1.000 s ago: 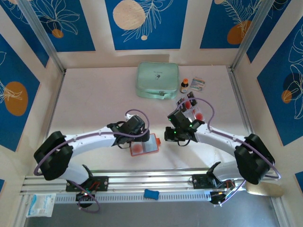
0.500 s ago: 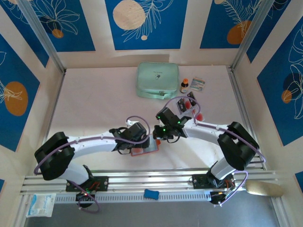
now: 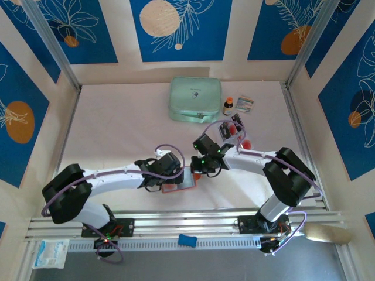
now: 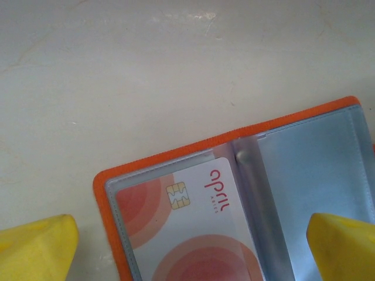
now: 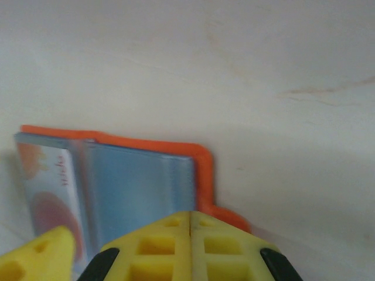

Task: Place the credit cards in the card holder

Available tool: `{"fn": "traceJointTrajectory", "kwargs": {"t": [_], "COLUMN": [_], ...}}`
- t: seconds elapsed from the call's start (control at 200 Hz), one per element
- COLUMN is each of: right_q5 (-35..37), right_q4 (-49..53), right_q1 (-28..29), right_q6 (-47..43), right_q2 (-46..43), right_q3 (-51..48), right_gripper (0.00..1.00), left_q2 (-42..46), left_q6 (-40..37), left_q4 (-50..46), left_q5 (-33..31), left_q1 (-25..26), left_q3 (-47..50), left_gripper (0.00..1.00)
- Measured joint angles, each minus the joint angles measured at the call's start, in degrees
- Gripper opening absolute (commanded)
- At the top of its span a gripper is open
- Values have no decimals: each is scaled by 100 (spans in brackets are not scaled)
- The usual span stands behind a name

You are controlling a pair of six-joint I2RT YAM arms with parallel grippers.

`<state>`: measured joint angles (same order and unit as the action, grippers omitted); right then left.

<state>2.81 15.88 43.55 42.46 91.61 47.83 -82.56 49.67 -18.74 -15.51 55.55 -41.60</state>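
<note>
The card holder (image 3: 180,184) lies open on the worktop (image 3: 117,117) near the front edge, between our two arms; one pale credit card (image 4: 199,234) sits tucked in a pocket; our left jaws stand spread wide over it; our right jaws are pressed together at its edge; further credit cards (image 3: 230,129) lie behind the right arm (image 3: 258,161).

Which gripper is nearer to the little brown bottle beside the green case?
Right. The right gripper, jaws shut, is at the card holder's right edge, the side toward the bottle. The left gripper hovers open over the holder, further left.
</note>
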Motion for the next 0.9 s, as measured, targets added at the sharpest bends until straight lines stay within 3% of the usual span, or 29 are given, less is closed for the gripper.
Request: {"fn": "traceJointTrajectory", "kwargs": {"t": [0.37, 0.9], "right_q5": [63, -81], "right_q4": [94, 35], "right_q1": [-107, 72], "right_q6": [240, 358], "right_q2": [-411, -1008], "right_q3": [-597, -485], "right_gripper": [0, 0], "left_q2": [0, -20], "left_q6": [-4, -22], "left_q4": [0, 66], "left_q5": [0, 9], "left_q1": [0, 2], "left_q3": [0, 0], "left_gripper": [100, 100]}}
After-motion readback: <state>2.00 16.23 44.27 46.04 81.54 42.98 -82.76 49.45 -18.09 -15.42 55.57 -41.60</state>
